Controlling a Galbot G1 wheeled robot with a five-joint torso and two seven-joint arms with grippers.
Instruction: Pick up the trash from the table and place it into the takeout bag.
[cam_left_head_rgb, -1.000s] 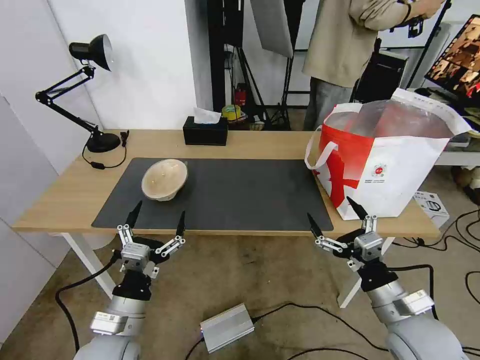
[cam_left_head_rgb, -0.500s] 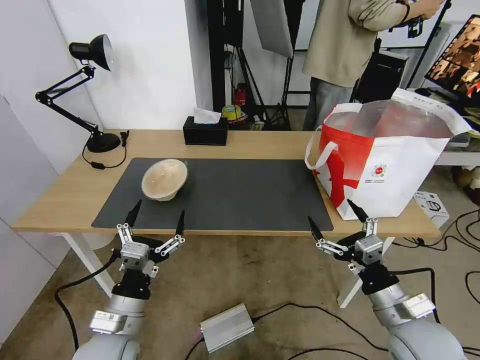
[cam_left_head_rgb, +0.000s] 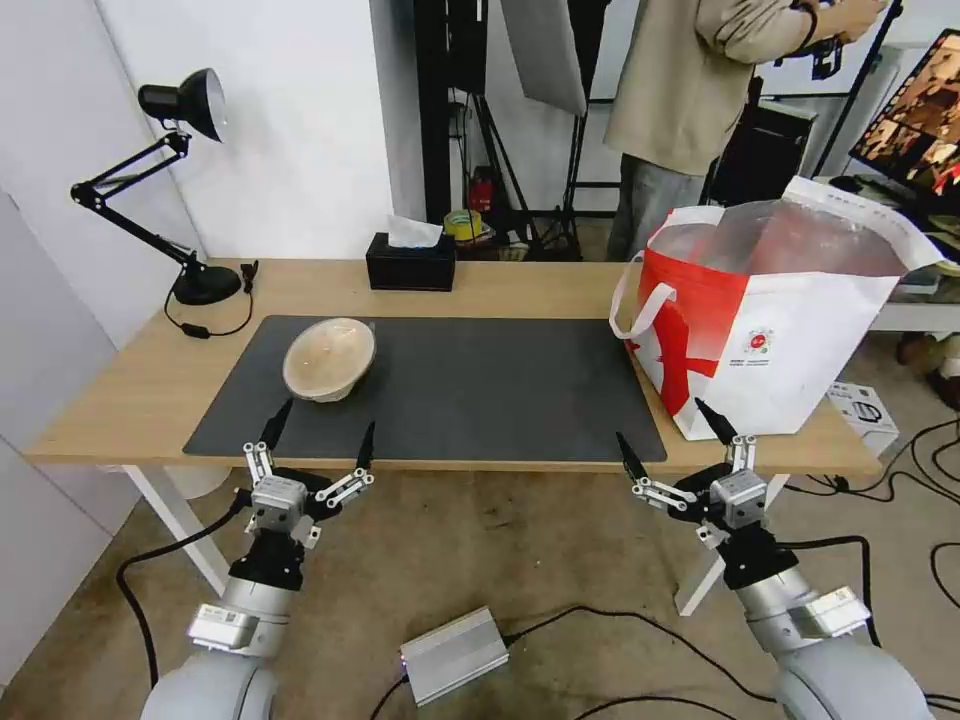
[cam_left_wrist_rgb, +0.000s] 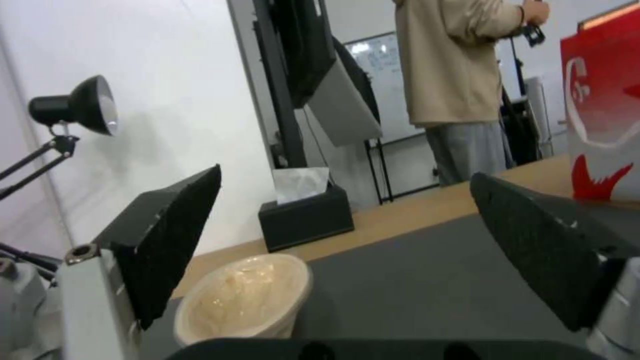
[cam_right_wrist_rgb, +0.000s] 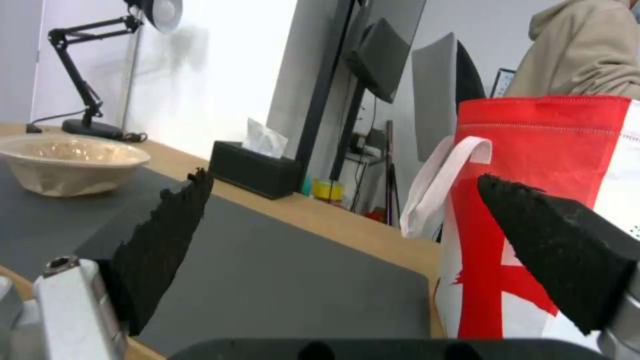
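Lighting: bright, even, diffuse; source apparently overhead, not clearly seen. Shadows: soft and faint, a pale one under the bowl (cam_left_head_rgb: 329, 358) on the mat (cam_left_head_rgb: 470, 390). Glare: mild sheen on the bag (cam_left_head_rgb: 775, 320) foil lining; bright monitor (cam_left_head_rgb: 915, 115) at the head view's edge. Distortion: head view wide-angle, desk (cam_left_head_rgb: 130, 390) edges and wall lines bowed toward the corners. Focus: head view sharp; left wrist view soft throughout, left claw (cam_left_wrist_rgb: 347, 245) fingers blurred; right wrist view clearer, right claw (cam_right_wrist_rgb: 347, 240) fingers slightly soft.
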